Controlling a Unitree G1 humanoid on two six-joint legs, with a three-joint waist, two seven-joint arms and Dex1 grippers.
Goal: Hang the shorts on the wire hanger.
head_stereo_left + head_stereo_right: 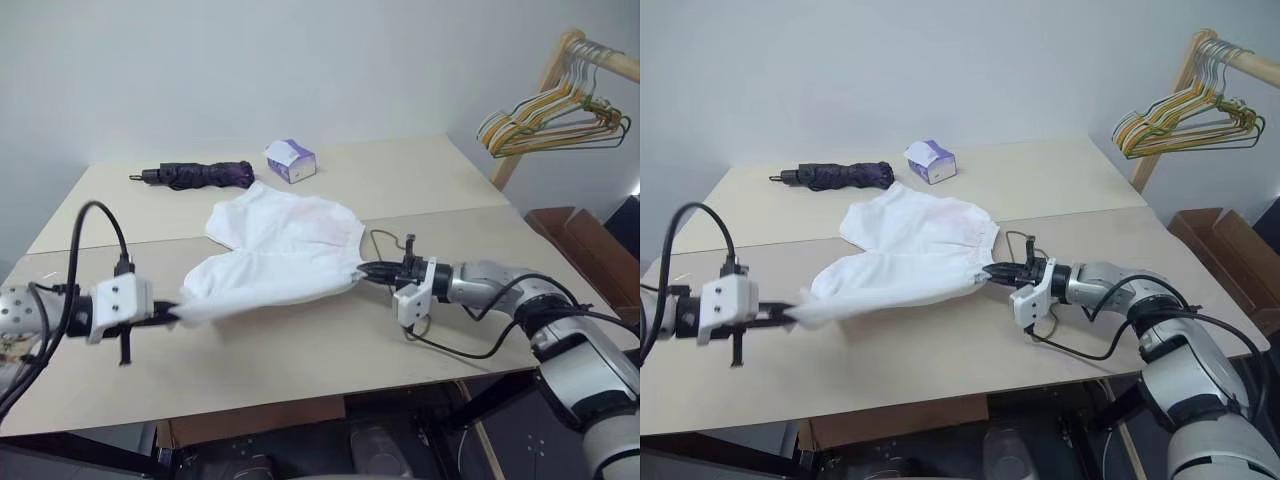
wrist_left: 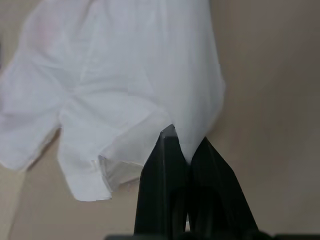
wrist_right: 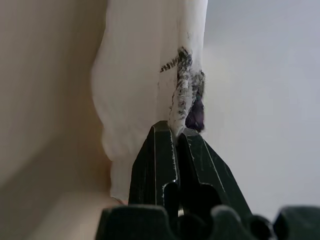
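White wrinkled shorts (image 1: pixel 275 250), faint pink patch | stretched over table (image 1: pixel 300 360) | both jaws clenched on opposite edges

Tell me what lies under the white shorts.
The shorts are spread over the table, pinched at opposite edges by the left tool and right tool. A thin wire pokes out beside the right edge. Anything beneath the fabric is covered.
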